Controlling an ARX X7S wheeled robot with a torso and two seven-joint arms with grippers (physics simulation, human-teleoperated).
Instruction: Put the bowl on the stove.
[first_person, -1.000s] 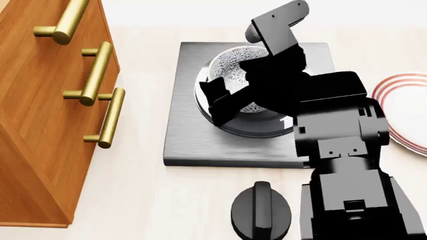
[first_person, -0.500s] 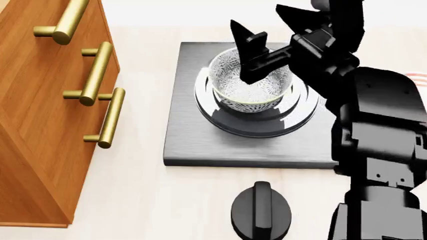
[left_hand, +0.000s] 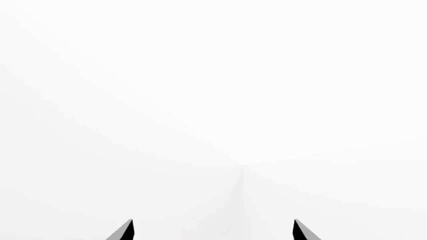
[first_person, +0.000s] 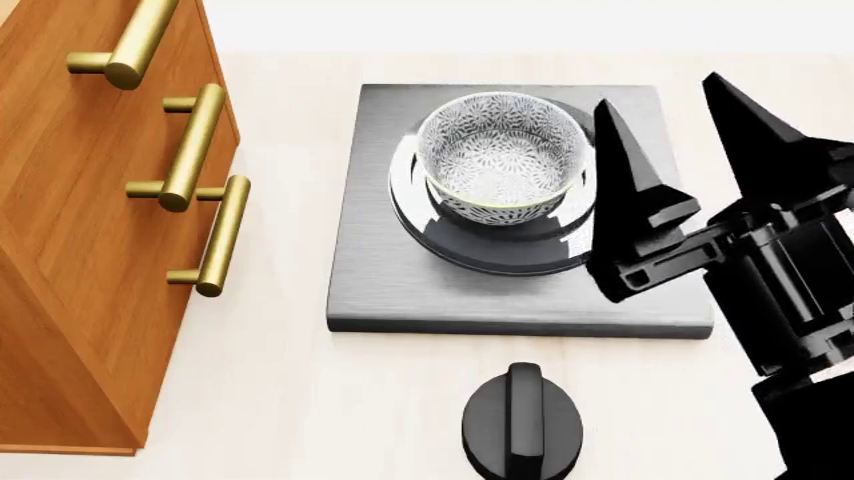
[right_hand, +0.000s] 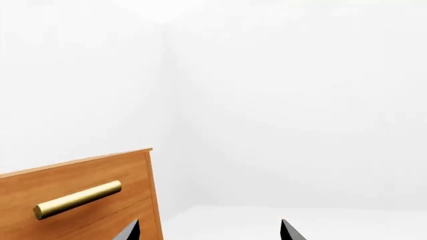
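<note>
Wooden cabinet w/ brass bar handles (first_person: 94, 250) at far left, clear of work area. Flat square dark grey metal stove (first_person: 387, 280) on pale worktop (first_person: 267, 400); small deep white bowl w/ grey floral speckle (first_person: 503, 157) sits upright, centred on raised ring burner. Round black knob (first_person: 522, 425) near stove's front edge. Right gripper (first_person: 707, 150) beside bowl, fingers (first_person: 627, 170) spread, empty, apart from rim. Left gripper (left_hand: 213, 231) faces blank white, fingers spread, empty. Judgement: placement appears done; withdraw right arm up and away, avoid clipping bowl rim.
</note>
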